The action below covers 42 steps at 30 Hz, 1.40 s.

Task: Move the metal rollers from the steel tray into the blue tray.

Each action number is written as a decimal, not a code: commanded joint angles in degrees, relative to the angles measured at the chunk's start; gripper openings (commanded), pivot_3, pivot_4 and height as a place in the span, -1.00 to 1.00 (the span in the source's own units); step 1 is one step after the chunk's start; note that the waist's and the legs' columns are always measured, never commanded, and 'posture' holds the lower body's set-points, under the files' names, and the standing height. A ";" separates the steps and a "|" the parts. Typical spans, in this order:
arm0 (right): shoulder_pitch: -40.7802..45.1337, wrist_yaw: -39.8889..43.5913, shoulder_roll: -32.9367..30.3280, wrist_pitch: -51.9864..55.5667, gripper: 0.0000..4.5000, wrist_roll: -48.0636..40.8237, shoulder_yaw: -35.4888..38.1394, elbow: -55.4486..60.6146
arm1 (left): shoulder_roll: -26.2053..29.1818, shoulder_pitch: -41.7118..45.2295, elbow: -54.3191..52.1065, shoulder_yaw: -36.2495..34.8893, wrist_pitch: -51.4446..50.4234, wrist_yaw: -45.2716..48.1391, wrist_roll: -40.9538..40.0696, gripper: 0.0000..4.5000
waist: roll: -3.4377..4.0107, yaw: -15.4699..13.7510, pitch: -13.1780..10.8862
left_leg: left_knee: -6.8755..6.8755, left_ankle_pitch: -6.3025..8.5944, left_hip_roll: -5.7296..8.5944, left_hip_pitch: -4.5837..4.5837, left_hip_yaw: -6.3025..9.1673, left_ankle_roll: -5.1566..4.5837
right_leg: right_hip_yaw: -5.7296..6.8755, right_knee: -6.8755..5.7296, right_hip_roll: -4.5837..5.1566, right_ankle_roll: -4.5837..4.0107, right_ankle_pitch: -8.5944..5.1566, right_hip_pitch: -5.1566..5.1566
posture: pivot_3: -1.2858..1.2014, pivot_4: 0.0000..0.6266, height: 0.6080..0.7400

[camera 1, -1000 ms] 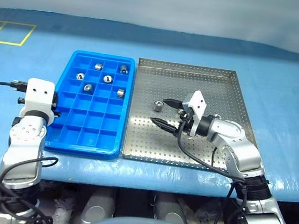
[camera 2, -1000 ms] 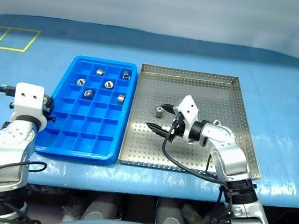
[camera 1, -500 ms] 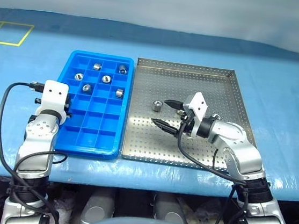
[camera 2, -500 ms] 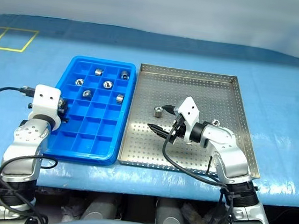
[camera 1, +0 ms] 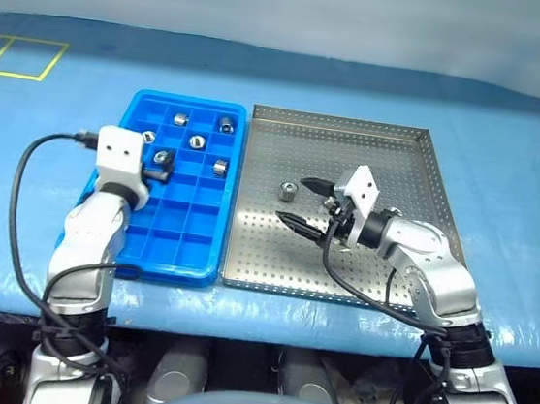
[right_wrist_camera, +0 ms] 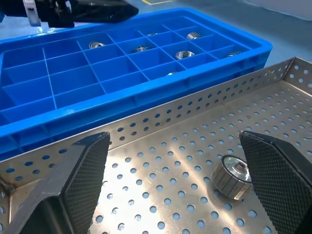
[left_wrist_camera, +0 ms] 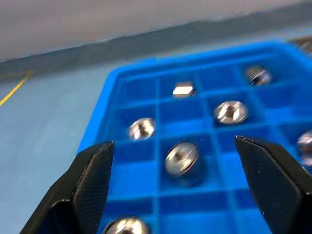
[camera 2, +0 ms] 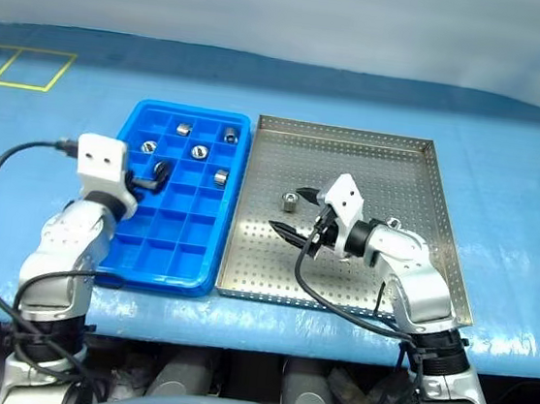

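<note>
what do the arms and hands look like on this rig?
Both arms are silver-grey rounded metal links with black joint bands. Each wrist carries a white boxy camera block. A black cable loops off each arm. The left hand and right hand each have two black tapered fingers with a fine textured inner face. No markings readable.

My fingers are black with a fine cross-hatched texture. Below them, the steel tray is silver-grey, dotted with rows of tiny holes. The blue tray is bright blue (a grid of squares). The metal rollers are shiny silver. The table cover is light blue with yellow lines.
</note>
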<state>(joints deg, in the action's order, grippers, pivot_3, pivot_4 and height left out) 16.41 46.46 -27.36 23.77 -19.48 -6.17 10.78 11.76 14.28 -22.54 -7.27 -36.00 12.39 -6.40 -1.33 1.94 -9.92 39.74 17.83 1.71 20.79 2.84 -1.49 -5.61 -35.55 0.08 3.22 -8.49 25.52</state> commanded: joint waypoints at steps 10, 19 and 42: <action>-7.68 -5.18 -2.44 0.53 1.00 -1.25 7.06 10.10 | 1.61 12.73 18.60 17.86 1.99 11.86 0.48 0.91 | 0.08 5.37 0.04 | 0.04 0.02 -0.10 -0.09 -0.16 -0.05 | -0.16 0.02 -0.54 0.32 -0.17 -0.10 | -0.15 -0.52 1.00; -8.80 -6.71 -2.15 0.75 1.00 -1.60 7.07 11.47 | 0.69 16.68 27.54 21.31 -0.87 10.78 3.87 0.91 | 0.07 9.06 0.04 | 0.14 0.02 -0.12 -0.16 -0.38 -0.07 | -0.45 -0.12 -0.59 0.43 -0.15 -0.06 | -0.16 -0.52 1.00; -7.32 -7.06 -1.72 0.44 1.00 -1.54 5.47 10.82 | -0.77 18.20 30.38 22.33 -8.30 10.26 6.12 -0.27 | 0.07 9.60 0.04 | 0.14 0.03 -0.12 -0.20 -0.46 -0.07 | -0.54 -0.17 -0.60 0.45 -0.15 -0.03 | -0.14 -0.52 1.00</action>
<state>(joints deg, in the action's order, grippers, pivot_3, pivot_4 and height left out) 8.74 39.62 -29.05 24.44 -20.62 -1.19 20.19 11.00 32.30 8.70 14.69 -45.21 22.61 -0.64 -1.25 11.54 -9.89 39.88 17.85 1.59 20.60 2.38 -1.56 -6.16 -35.72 -0.52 3.67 -8.64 25.49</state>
